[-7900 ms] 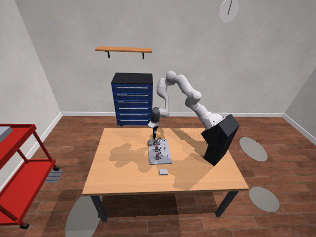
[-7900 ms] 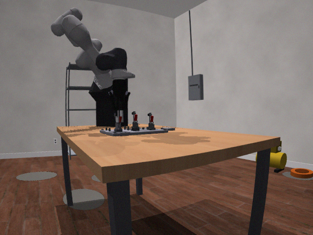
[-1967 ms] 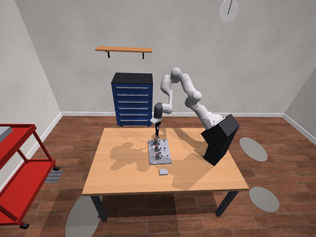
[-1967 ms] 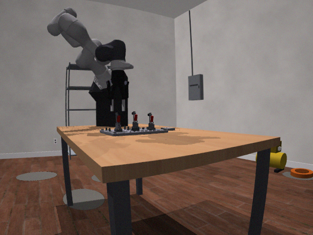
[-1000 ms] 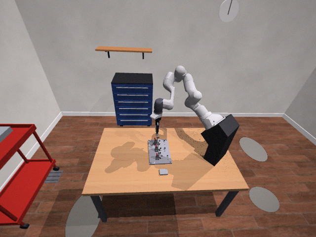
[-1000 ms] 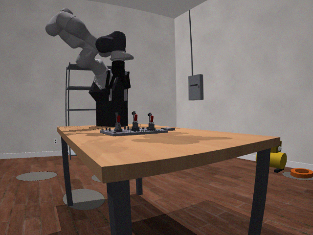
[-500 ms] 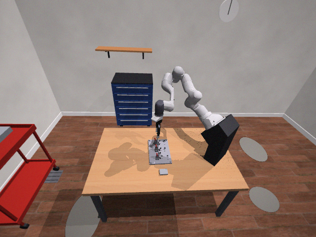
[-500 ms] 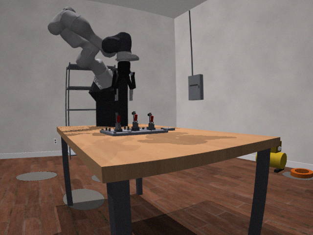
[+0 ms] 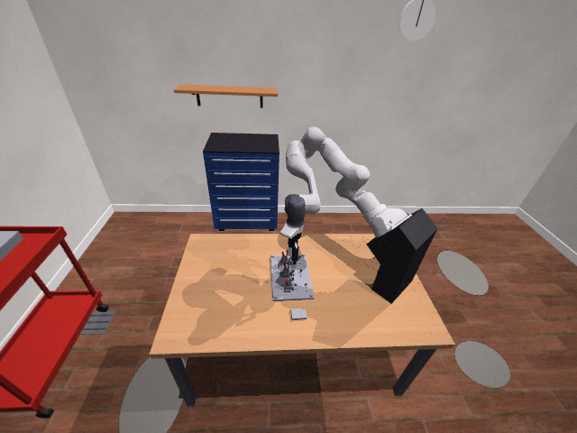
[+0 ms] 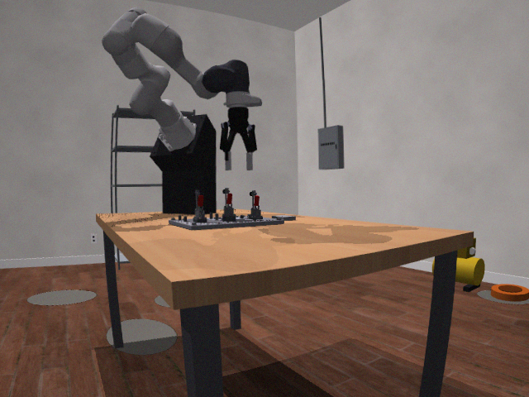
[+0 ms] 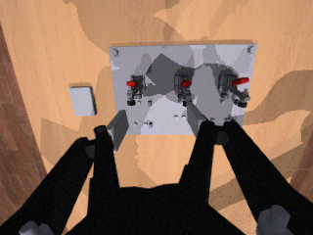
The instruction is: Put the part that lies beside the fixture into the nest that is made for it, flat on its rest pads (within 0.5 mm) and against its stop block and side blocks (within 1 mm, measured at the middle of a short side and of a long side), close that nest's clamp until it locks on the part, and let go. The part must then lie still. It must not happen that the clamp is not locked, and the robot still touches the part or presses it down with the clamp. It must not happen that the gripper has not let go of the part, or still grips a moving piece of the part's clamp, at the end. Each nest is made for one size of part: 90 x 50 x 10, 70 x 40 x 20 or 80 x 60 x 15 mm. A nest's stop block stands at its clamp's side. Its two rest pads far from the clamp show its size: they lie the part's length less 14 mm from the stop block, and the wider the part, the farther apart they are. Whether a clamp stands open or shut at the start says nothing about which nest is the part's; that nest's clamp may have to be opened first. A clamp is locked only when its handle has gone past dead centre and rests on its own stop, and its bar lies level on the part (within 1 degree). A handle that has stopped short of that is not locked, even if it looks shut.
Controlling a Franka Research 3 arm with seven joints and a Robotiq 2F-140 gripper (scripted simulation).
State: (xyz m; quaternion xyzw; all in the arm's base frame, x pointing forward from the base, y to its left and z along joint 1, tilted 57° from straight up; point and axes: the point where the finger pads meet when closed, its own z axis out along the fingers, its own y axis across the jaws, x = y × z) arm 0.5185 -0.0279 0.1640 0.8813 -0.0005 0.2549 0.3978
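Overhead, our tool (image 10: 238, 162) hangs half-open and holds nothing above the fixture (image 10: 226, 222). We see the part (image 9: 297, 314) lying beside it on the surface (image 9: 224, 308).

You won't find any readable text, label, brand, number or sign in these views. The grey wall box (image 10: 331, 146) in the exterior view has a thin dark line of marks near its top, but it is too small and blurred for you to read. The round wall clock (image 9: 417, 18) in the top view shows a hand and no numerals you can make out. The blue drawer cabinet (image 9: 241, 182) and the fixture plate (image 11: 161, 64) carry no lettering you can read.
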